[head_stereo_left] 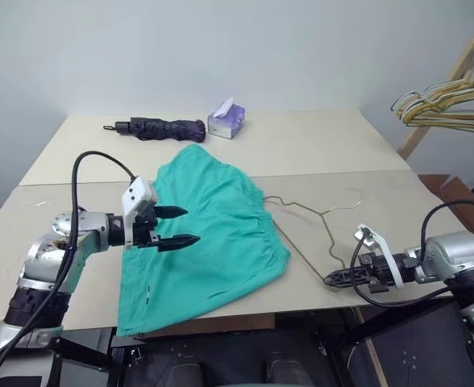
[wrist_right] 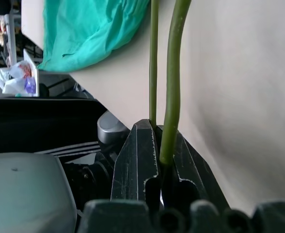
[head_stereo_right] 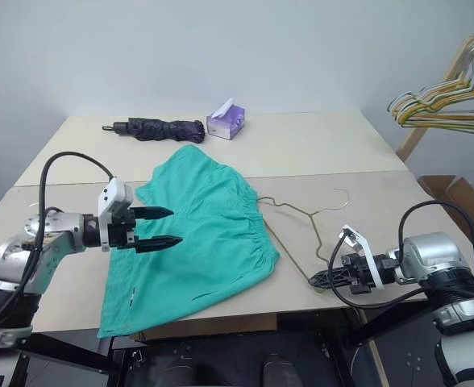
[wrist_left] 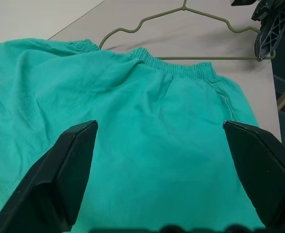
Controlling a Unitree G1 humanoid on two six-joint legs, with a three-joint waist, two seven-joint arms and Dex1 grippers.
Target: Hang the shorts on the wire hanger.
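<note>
Right gripper [head_stereo_left: 334, 280] clamped on near corner of the wire hanger [head_stereo_left: 322, 218], at the table's [head_stereo_left: 318, 145] near right edge. Hanger lies flat, just right of the shorts [head_stereo_left: 209, 242], its far arm touching the waistband. Left gripper [head_stereo_left: 185, 226] spread wide, empty, over the shorts' left part. Shorts spread flat mid-table, near hem overhanging the edge.

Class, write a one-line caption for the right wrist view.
Right gripper shut on the wire hanger at the table edge, shorts beyond.
</note>
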